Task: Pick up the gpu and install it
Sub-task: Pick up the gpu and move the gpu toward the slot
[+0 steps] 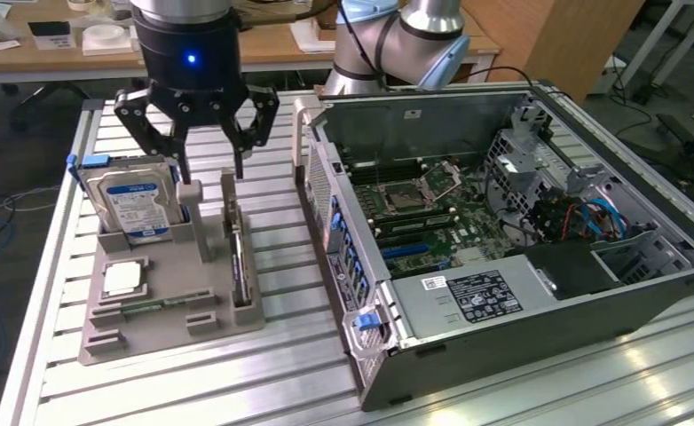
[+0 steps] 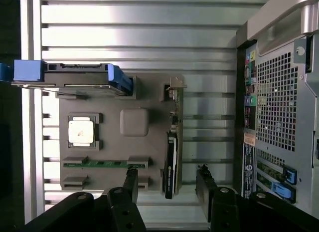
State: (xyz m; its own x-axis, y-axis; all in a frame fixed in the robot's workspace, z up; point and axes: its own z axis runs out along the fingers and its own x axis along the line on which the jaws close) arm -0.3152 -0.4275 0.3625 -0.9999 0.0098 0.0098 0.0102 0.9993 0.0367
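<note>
Slatted table point(image 1: 205, 382): grey tray point(image 1: 187, 266) holds hard drive point(image 1: 137, 204), processor chip point(image 1: 123, 280), gpu point(image 1: 241, 266) edge-on; end effector point(image 1: 208, 173) spread above, empty.

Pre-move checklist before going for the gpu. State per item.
1. Claw open: ok, jaws wide apart.
2. Claw empty: ok, nothing held.
3. gpu seated edge-on in the grey holder: ok.
4. gpu lined up between the claw's fingers, wrist view: ok.
5. Finger clearance to the hard drive: cannot tell.
6. Computer case open, motherboard exposed: ok.
</note>
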